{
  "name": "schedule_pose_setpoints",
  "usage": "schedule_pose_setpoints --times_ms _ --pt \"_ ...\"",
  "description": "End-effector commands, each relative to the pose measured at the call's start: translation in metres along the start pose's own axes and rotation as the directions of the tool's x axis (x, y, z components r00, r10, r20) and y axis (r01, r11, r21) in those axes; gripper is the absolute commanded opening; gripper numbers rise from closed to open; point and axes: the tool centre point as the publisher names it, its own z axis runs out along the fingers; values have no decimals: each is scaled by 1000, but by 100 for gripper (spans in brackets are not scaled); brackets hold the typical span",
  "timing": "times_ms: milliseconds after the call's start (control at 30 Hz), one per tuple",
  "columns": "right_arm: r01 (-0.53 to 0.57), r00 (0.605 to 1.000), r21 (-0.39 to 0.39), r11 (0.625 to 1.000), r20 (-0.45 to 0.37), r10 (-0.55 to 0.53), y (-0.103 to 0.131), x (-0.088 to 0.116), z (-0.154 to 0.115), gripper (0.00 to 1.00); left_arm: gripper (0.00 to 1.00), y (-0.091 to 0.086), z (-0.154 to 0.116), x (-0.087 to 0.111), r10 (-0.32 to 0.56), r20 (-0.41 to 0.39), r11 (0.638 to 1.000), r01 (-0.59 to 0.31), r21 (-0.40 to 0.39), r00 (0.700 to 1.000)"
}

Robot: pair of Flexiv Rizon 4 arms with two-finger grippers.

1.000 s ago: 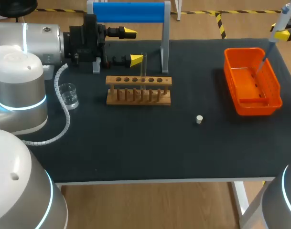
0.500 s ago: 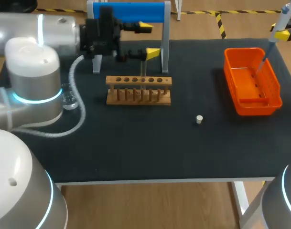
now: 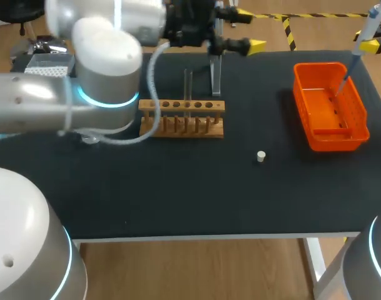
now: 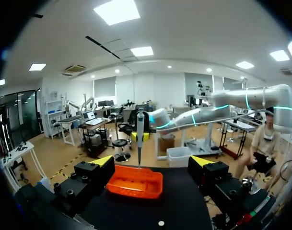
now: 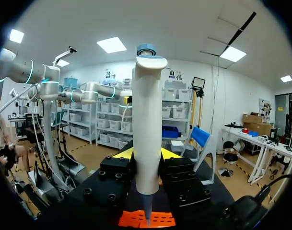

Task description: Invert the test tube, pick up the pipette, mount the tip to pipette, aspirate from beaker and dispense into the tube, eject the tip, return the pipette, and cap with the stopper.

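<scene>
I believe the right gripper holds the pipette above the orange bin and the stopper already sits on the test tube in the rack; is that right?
Not quite. The stopper lies on the table, apart from the rack, and the test tube stands uncapped, as the head view shows. The right gripper does hold the pipette above the orange bin.

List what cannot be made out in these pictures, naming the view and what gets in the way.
Test tube contents: head view, glass clear and too small to tell.
Right gripper: head view, cut off by the edge; one yellow tip shows beside the pipette.
Stand: head view, its top hidden behind the left gripper.
Beaker: head view, not made out; the left arm covers the left side of the table.
</scene>
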Motion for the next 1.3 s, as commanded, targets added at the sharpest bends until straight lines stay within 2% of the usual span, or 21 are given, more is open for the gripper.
schedule_pose_setpoints --times_ms 33,267,533,567,600,1300 --pt "1 1000 0 1000 -10 -1 -1 -3 -3 0 100 -12 89 -9 2 -14 1000 -3 -14 1000" --pt "1 1000 0 1000 -10 -1 -1 -3 -3 0 100 -31 132 -10 12 -53 1000 -12 -13 999" --pt "1 1000 0 1000 -10 -1 -1 -3 -3 0 100 -31 132 -10 12 -53 1000 -12 -13 999" --pt "1 1000 0 1000 -10 -1 -1 -3 -3 0 44 -31 132 -10 12 -53 1000 -12 -13 999" --pt "1 1000 0 1000 -10 -1 -1 -3 -3 0 0 -31 132 -10 12 -53 1000 -12 -13 999" --pt "1 1000 0 1000 -10 -1 -1 -3 -3 0 0 -31 132 -10 12 -53 1000 -12 -13 999"
